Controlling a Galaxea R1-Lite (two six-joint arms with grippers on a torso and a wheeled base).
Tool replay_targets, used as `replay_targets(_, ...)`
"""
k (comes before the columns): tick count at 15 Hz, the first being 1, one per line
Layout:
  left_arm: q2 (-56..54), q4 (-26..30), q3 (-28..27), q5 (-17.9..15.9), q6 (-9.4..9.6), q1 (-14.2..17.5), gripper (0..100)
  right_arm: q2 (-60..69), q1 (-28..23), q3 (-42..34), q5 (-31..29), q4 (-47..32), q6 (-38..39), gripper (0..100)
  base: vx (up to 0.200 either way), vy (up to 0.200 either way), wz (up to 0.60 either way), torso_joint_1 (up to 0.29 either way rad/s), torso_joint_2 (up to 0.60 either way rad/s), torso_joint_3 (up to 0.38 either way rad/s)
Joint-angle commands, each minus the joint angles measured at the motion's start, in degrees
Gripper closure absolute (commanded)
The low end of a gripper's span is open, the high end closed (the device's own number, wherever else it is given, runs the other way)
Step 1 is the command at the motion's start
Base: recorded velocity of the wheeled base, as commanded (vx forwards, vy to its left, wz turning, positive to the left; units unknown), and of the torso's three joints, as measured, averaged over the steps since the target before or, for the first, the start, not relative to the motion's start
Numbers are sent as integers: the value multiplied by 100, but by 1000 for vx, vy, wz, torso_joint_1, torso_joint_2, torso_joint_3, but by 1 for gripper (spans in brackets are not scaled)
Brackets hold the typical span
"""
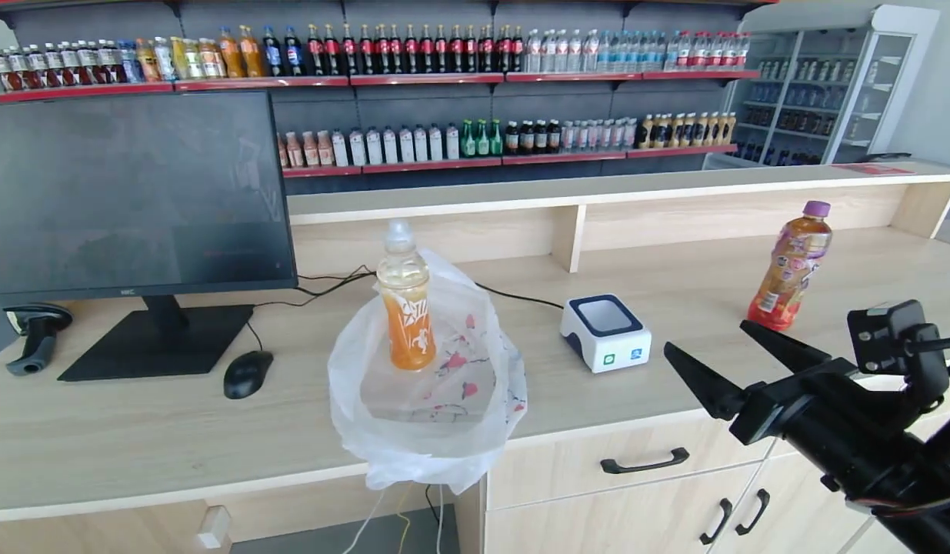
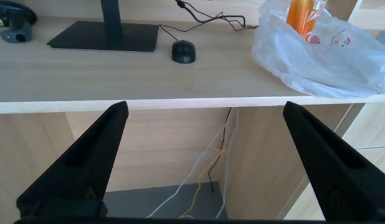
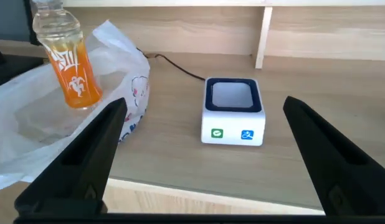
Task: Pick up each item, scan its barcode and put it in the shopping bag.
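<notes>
Right end effector (image 1: 705, 336) is hovering nearest, off the table (image 1: 136, 431) front, to the right of the scanner (image 1: 605, 332) and nearer than it. Its fingers are standing wide apart and gripping nothing. Left end effector (image 2: 205, 107) is sitting low before the table edge, on the far left side from the scanner, its fingers likewise spread and empty.

Just left of the scanner, the bag (image 1: 428, 385) is lying open and drooping over the table front. An orange bottle (image 1: 405, 308) is standing upright inside it, so one item is looking finished. Right of the scanner and farther back, well apart from it, a purple-capped bottle (image 1: 790, 265) is standing upright on the table, unbagged.

Judging from this, the step in hand is fetching that second bottle. The right end effector is looking best placed: it is needing to reach past the scanner's right side, close around the bottle's body, and keep it from tipping. After that the label is needing to face the scanner window, and then the bottle is going across the scanner to the bag.

Farther left of the scanner a monitor (image 1: 136, 192) is standing, and behind everything drink shelves (image 1: 444, 77) are lining the wall.
</notes>
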State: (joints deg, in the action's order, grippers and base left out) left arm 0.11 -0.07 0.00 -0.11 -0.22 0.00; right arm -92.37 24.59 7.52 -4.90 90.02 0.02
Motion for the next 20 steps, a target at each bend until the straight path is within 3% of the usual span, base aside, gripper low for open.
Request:
replay_targets(1, -2, -1, 0, 2, -4, 0, 0, 26, -42, 118, -2, -2, 6, 0, 0, -200, 0, -2, 2, 7)
replay_targets(5, -2, -1, 0, 2, -4, 0, 0, -220, -86, 285, -11, -2, 94, 0, 0, -200, 0, 2, 1, 4)
replay_targets(9, -2, -1, 0, 2, -13, 0, 0, -985, -130, 1401, -11, -2, 296, 0, 0, -200, 0, 4, 2, 2)
replay_targets(15, -2, -1, 0, 2, -22, 0, 0, -915, -156, 1243, -11, -2, -82, 0, 0, -200, 500, 2, 3, 4)
replay_targets(20, -2, -1, 0, 11, -66, 0, 0, -888, -156, 900, -11, -2, -257, 0, 0, -200, 0, 3, 2, 2)
